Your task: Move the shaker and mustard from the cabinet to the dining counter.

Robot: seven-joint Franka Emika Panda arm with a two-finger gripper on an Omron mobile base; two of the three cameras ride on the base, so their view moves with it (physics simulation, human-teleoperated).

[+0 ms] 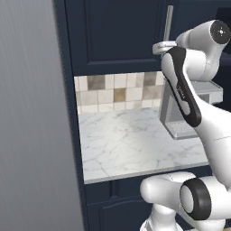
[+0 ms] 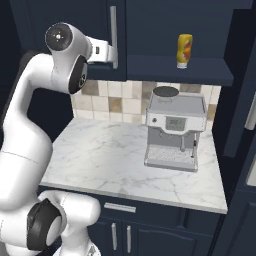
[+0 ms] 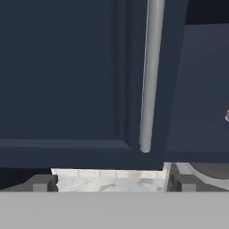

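Fingers (image 3: 109,183) are wide apart and hold nothing, close before the silver handle (image 3: 150,76) of the cabinet (image 2: 65,30) — they should centre on it first. Mustard (image 2: 184,50) stands inside, on the open right shelf.

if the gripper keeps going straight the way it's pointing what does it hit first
Most likely the closed cabinet door, near its silver bar handle. The open gripper faces that door panel head-on in the hand view; how far off it stands is hard to judge.
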